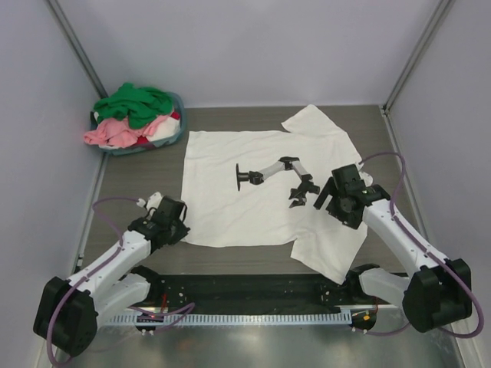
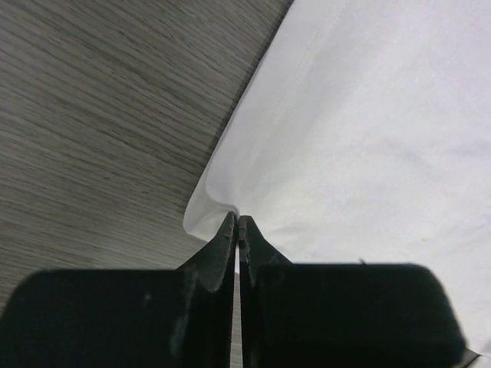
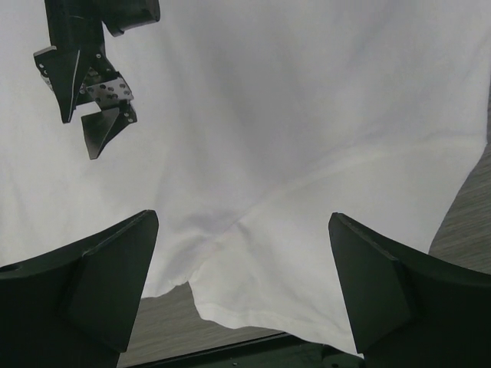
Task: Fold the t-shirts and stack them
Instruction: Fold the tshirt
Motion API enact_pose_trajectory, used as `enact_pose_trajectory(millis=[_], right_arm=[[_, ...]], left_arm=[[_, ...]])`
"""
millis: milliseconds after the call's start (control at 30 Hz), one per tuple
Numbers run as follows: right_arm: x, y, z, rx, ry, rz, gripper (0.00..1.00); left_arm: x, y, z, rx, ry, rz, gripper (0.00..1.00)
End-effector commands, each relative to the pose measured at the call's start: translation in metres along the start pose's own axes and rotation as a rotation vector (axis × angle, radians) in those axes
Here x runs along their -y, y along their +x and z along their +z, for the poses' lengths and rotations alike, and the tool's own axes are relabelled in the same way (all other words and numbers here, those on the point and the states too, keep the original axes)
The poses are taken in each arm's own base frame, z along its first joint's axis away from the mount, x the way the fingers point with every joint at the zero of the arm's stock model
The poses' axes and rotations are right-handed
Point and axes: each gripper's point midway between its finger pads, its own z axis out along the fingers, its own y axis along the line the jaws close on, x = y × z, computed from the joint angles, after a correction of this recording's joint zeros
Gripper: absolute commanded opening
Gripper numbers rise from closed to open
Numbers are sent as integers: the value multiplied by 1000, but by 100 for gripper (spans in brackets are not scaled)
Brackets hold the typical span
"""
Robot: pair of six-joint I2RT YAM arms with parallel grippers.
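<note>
Top external shows basket point(image 1: 181, 123) heaped with green, pink and red t-shirts point(image 1: 135, 107).

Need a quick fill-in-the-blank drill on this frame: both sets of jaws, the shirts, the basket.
1. The left gripper has its jaws ___ on an edge of the white shirt.
2. The right gripper holds its jaws ___ above that shirt.
3. The green shirt tops the pile in the ___ at the far left corner of the table.

Missing words: shut; open; basket.
</note>
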Motion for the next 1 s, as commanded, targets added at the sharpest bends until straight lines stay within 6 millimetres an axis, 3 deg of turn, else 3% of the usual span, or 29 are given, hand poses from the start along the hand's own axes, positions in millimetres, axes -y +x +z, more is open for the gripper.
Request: enact_pose_trajectory(millis=[0,100,167,200,233,300,333,633,700,733,767,800,833,900,933,967], right_arm=[[-24,-32,7,86,-49,-2,100],[-41,-41,28,63,-62,-26,100],[-62,-58,34,76,-108,-37,100],[-62,-58,52,40,-73,-62,100],[-77,-76,53,69,-98,-68,100],[-83,-79,79,26,-68,-100,100],[-94,-95,83,42,-79,-98,100],[-139,-134,155,9,-67,-127,100],[-145,-143,165,14,-71,-146,100],[-157,-157,166,37,-96,-149,100],[-157,-156,180,21,-86,-166,100],[-159,-163,185,19,-95,-163,100],[-179,-182,178,46,-156,-161,100],[-191,-192,187,46,-191,-173,99],[-216,-207,171,58,-282,-187,99],[-223,-213,166,66,-300,-195,99]], left_arm=[[10,-15,-7,64,41,-10,0],[7,-27,-20,113,33,-2,0],[7,-33,-25,134,38,5,0],[7,-34,-25,130,39,11,0],[8,-37,-27,129,37,19,0],[5,-37,-26,116,14,32,0],[6,-39,-27,117,14,35,0],[-2,-53,-20,113,-12,22,0],[-3,-60,-18,103,-12,16,0],[-2,-63,-17,99,-9,9,0],[0,-63,-15,76,-1,9,0],[1,-71,-15,82,1,-2,0],[3,-73,-15,78,4,-6,0],[9,-78,-14,66,13,-9,0],[16,-84,-16,75,28,-10,0],[18,-86,-16,69,27,-9,0]])
